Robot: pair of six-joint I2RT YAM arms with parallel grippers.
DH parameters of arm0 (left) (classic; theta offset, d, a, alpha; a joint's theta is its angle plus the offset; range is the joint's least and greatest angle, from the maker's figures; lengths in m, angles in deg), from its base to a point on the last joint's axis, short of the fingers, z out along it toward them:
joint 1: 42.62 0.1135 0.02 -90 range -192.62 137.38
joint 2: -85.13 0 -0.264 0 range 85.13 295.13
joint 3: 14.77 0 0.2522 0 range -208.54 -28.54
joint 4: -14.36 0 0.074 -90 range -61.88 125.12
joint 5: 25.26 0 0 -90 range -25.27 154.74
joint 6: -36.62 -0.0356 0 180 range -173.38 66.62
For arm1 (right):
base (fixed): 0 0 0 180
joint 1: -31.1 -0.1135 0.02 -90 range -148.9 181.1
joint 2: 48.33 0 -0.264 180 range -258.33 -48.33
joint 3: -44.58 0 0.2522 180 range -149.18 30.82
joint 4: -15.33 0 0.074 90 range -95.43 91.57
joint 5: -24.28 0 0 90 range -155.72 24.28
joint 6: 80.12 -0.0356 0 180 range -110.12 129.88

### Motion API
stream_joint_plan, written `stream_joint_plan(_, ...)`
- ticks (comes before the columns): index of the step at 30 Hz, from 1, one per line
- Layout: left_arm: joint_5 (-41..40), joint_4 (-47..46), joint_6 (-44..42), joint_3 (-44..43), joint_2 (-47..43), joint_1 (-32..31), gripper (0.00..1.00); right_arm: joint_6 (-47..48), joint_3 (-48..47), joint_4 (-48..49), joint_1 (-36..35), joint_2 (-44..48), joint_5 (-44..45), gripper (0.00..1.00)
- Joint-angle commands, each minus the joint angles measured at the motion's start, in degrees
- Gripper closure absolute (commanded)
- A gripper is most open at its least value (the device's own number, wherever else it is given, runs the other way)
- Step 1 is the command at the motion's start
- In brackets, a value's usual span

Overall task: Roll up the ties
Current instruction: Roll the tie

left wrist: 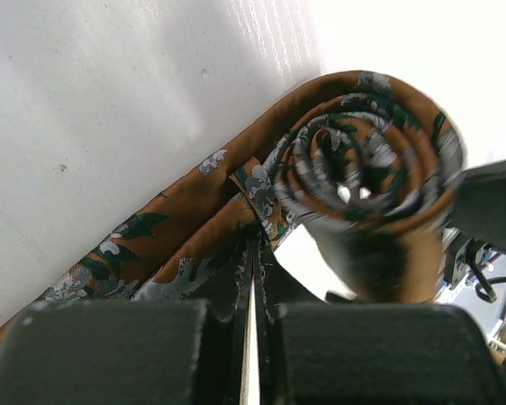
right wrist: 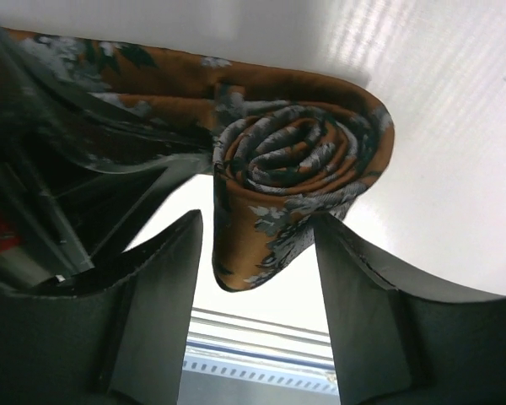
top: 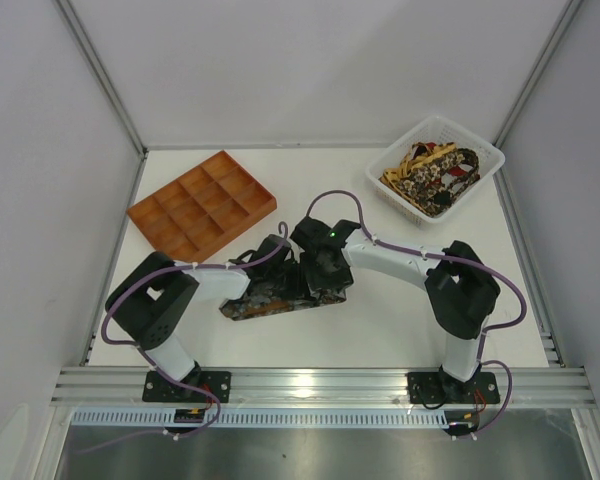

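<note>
Currently in hand: one tie (top: 270, 303), rust-brown with grey and dark-green flowers, lying on the worktop (top: 380, 320) at centre, under the two wrists.

- **Form:** one end is wound into a tight spiral roll (right wrist: 295, 160). The unrolled tail runs off flat toward the left arm's side.
- **Left pincer (left wrist: 253, 253):** closed tight, its tips apparently nipping a fold of the flat tail just beside the roll.
- **Right pincer (right wrist: 255, 224):** jaws apart and astride the roll, one finger to each side. One finger seems to touch the cloth and the other stands just clear, so it has no grip.
- **Other stock:** further ties (top: 432, 175) are heaped in the white basket (top: 400, 148) at the far right. An orange compartment tray (top: 202, 203) sits at the far left.
- **Step, as judged:** winding the roll along the tail, with a good length of this tie yet to wind.
- **Handling note:**
  - The left pincer should hold the tail taut and straight so the layers stack edge to edge.
  - The right pincer should close squarely across the spiral before turning it.
  - The slippery cloth will probably spring loose if both let go at once.
</note>
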Motion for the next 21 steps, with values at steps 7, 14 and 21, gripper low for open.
stream_joint_plan(7, 0.87, -2.22, -0.29, 0.94, 0.40, 0.00, 0.98, 1.21, -0.02, 6.16, 0.50, 1.73, -8.75, 0.39)
stream_joint_plan(14, 1.22, -2.48, -0.29, 1.03, 0.32, 0.00, 0.98, -0.64, 6.92, 14.50, 3.49, 4.72, -17.46, 0.40)
stream_joint_plan(21, 1.31, -2.74, -0.20, 1.29, 0.40, 0.00, 0.98, -4.77, 17.03, 29.43, 9.02, 8.85, -27.65, 0.44)
